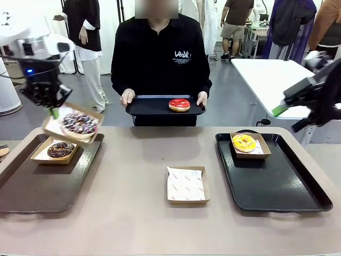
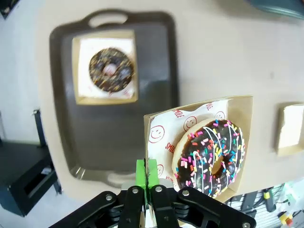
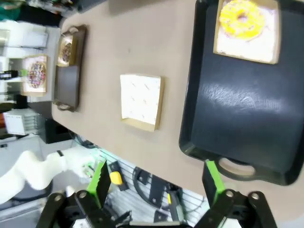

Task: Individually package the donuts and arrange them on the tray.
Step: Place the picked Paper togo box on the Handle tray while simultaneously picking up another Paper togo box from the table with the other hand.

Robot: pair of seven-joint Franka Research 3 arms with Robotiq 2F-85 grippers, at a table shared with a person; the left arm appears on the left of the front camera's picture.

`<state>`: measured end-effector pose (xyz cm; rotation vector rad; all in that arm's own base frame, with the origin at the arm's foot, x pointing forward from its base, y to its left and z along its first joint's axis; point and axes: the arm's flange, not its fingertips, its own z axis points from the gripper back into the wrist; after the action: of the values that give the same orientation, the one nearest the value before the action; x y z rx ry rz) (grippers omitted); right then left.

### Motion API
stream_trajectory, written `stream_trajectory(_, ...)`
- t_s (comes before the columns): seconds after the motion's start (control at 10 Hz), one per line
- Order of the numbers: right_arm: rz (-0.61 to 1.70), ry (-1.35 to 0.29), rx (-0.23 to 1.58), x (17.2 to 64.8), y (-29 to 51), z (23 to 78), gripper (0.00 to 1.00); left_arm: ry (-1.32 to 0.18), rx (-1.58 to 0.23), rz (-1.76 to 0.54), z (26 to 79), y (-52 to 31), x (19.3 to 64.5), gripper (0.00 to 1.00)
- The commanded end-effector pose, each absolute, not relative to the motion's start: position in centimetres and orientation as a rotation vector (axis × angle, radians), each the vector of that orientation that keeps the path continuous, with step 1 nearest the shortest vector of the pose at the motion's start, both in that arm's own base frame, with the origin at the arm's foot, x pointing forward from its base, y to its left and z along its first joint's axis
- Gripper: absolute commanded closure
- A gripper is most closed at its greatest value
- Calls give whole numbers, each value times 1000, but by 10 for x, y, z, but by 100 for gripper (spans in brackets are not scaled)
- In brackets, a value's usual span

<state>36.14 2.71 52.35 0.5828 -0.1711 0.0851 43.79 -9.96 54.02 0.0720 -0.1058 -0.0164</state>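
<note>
- Left pincer clenched on a box rim, with the sprinkled donut inside, aloft at 9 o'clock.
- Right pincer released — raised at 3 o'clock.
- Yellow donut boxed at 3; red donut at 12.

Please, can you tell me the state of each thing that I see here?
Left hand: shut on the Lifted box's edge.
Lifted box: in the air, holds sprinkled donut.
Dark donut: boxed, on left tray.
Yellow donut: boxed, on right tray.
Red donut: unboxed, on person's tray.
Middle box: empty.
Right hand: open, empty.
</note>
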Motion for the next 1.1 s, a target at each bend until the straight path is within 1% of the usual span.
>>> stream_trajectory(0.0, 56, -115, 449, 382, 72, 488, 0, -92, 127, -36, 531, -76, 423, 99)
stream_trajectory(0.2, 34, -119, 359, 393, 123, 459, 0, -57, 113, -37, 513, -47, 413, 99)
stream_trajectory(0.4, 24, -122, 327, 393, 151, 434, 0, -31, 118, -26, 494, -25, 406, 99)
stream_trajectory(0.6, 23, -140, 339, 386, 158, 425, 0, -27, 91, -7, 477, -9, 402, 99)
stream_trajectory(0.8, 43, -142, 422, 382, 142, 426, 0, -34, 104, -20, 467, -13, 403, 99)
stream_trajectory(0.9, 46, -119, 352, 391, 159, 426, 0, 3, 88, 14, 475, -12, 406, 99)
stream_trajectory(1.0, 46, -119, 352, 391, 159, 426, 0, 3, 88, 14, 475, -12, 406, 99)
